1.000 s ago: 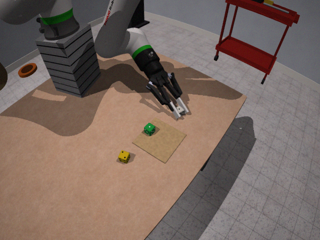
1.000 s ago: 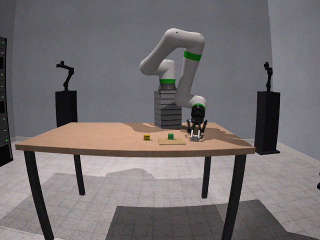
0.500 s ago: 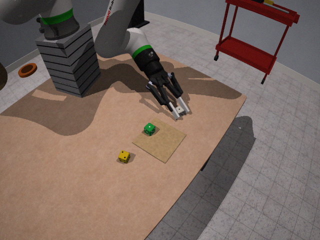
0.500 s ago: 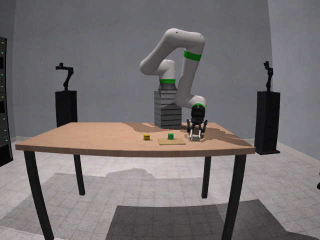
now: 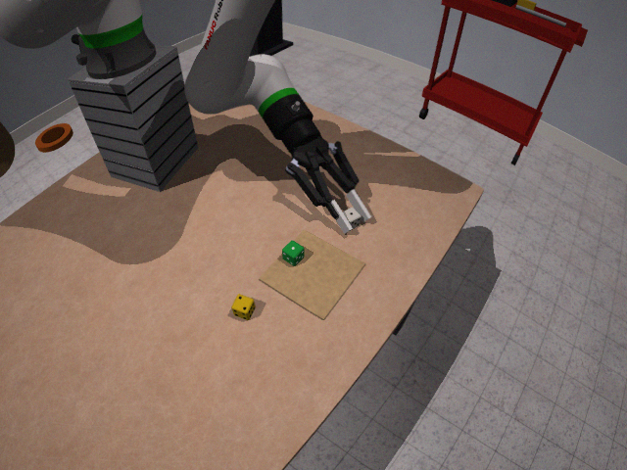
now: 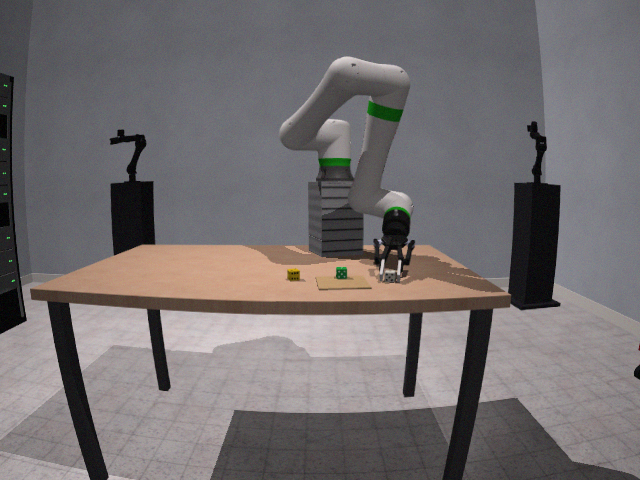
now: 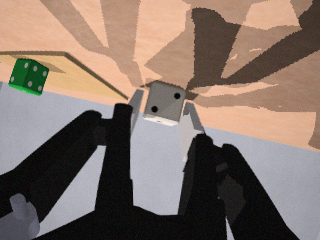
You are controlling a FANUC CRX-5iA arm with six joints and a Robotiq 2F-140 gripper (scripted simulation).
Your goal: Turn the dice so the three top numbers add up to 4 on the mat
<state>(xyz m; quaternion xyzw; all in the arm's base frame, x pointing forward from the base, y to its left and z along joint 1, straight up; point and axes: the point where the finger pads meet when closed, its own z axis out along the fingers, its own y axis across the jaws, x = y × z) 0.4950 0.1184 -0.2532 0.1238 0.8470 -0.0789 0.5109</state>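
Observation:
A white die [image 5: 353,216] [image 6: 389,276] [image 7: 164,103] rests on the table just beyond the far corner of the tan mat [image 5: 323,283] [image 6: 356,282] [image 7: 74,80], off the mat. My gripper [image 5: 357,222] [image 6: 390,273] [image 7: 161,108] is down at the table with its fingertips on either side of this die, slightly parted from it, so it is open. A green die [image 5: 293,252] [image 6: 341,272] [image 7: 28,75] sits on the mat near its back edge. A yellow die [image 5: 243,306] [image 6: 293,274] lies on the bare table left of the mat.
The arm's grey pedestal [image 5: 133,116] stands at the back of the table. The table's right edge [image 5: 445,243] runs close behind the gripper. A red cart [image 5: 486,101] stands on the floor beyond it.

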